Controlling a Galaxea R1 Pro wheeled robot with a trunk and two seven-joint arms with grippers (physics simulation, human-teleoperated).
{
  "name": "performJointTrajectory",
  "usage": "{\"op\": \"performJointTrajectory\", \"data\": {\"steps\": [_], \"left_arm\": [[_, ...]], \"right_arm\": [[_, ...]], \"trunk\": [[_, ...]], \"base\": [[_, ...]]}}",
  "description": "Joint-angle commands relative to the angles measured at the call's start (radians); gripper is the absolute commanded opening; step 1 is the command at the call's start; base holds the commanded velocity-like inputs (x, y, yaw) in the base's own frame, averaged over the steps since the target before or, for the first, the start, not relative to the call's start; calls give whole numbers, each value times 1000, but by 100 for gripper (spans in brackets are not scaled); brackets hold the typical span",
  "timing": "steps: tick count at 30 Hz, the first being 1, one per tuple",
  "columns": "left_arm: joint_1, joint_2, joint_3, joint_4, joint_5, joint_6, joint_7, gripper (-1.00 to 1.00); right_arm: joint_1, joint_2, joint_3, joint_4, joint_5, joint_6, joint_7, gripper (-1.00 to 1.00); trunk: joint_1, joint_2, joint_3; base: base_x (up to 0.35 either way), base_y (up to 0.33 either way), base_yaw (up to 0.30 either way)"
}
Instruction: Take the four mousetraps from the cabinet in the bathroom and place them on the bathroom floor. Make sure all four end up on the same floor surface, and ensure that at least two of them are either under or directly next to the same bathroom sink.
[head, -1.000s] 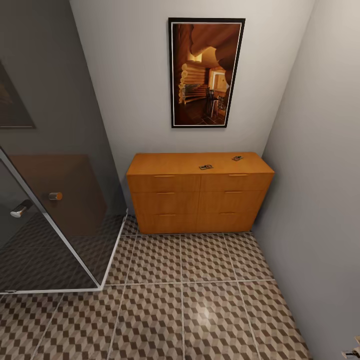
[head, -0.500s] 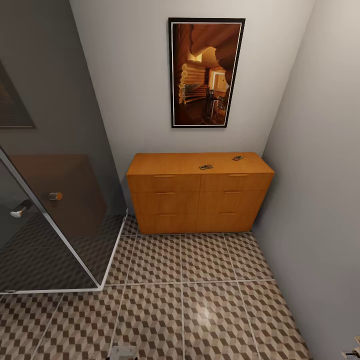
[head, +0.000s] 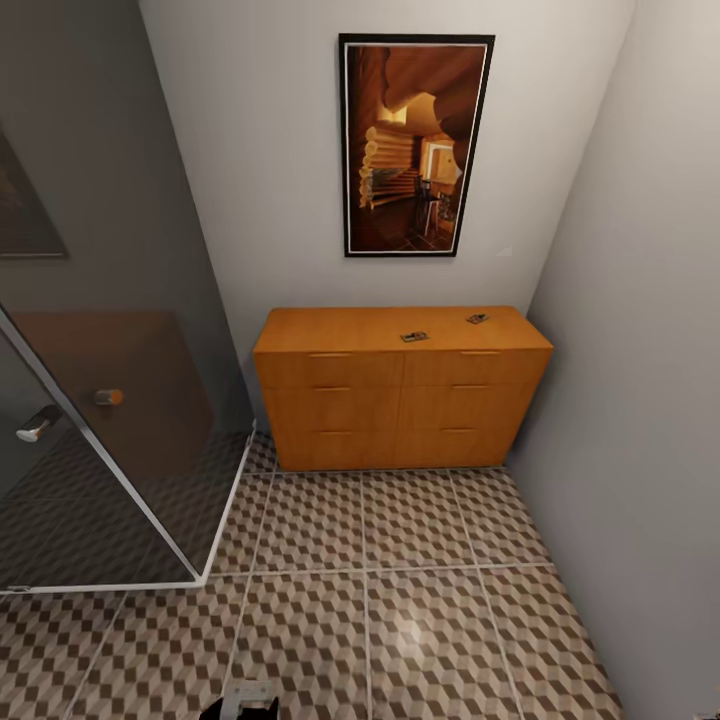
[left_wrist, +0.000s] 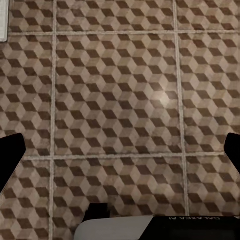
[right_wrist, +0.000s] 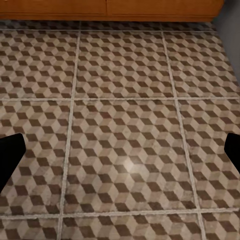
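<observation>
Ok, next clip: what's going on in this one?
Nothing is being handled yet. The robot faces the cabinet across the bathroom floor, from a few tiles back. Two mousetraps lie on the cabinet's top, one near the middle and one toward the right. Both wrist cameras look down at bare tiles, each gripper's fingertips spread wide and empty. A glass shower stall stands to the left.

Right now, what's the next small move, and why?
Probably roll the base forward toward the cabinet. Two mousetraps lie on its top, well beyond the arms, with bare floor between. Both grippers are open over tiles, holding nothing.
</observation>
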Motion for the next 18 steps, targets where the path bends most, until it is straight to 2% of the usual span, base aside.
{"op": "performJointTrajectory", "data": {"steps": [1,18], "left_arm": [[-1,1,-9,0,8,-4,7,100],[-1,-3,-14,6,8,-8,6,100]], "right_arm": [[-1,0,9,1,-1,-2,-9,100],[-1,0,9,7,-1,-2,-9,100]], "trunk": [[1,-2,-2],[1,-2,-2]], "base": [[231,90,0],[301,101,0]]}}
